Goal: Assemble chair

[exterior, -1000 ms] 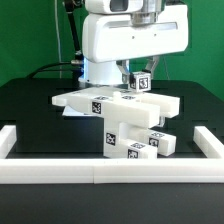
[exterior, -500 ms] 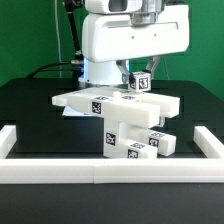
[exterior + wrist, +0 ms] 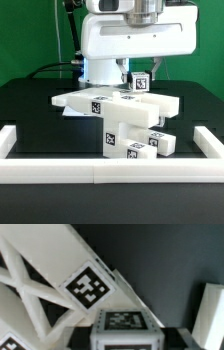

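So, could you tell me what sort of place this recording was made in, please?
Most likely a robotics lab workbench, set up for assembly trials: a black tabletop fenced by white border rails, a white robot arm above it, and chunky white chair parts bearing black-and-white square tags.

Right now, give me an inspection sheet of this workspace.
Surface: black table, edged by white rails.
Job's things: slab lying on an upright part with legs sticking out; cube at the slab's far edge, contact unclear.
Clutter: nothing seen.
Gripper: gripper shut on the cube.
Cables: dark cable beside the arm, at the exterior view's left.
Surroundings: green backdrop.
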Available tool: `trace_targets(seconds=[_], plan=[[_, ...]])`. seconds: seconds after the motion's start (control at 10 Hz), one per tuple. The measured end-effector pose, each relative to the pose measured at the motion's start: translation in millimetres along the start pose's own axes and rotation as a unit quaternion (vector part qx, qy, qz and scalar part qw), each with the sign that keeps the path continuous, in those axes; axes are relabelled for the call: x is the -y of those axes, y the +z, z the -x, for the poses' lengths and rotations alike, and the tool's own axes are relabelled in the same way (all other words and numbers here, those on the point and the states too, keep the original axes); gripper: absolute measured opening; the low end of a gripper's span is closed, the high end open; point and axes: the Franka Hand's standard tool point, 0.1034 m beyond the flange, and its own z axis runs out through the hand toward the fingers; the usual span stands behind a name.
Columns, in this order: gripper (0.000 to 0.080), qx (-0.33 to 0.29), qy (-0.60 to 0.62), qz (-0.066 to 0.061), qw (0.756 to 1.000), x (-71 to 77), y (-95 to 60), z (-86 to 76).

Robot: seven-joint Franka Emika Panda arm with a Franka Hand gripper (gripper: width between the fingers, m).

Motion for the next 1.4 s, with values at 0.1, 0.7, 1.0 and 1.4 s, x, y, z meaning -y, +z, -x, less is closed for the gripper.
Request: trace_targets(seconds=[0.1, 0.7, 1.0, 1.4], plan=[[0.0288, 0.000, 0.043, 0.000, 0.999, 0.3, 0.0, 0.0], [0.0288, 0.000, 0.229, -0.001, 0.974, 2.1, 0.2, 0.0], [0.0288, 0.000, 0.310, -0.001, 0.951, 3.0, 0.3, -0.1], [0.0288, 0.002, 0.416, -0.006, 0.909, 5.4, 0.4, -0.3]])
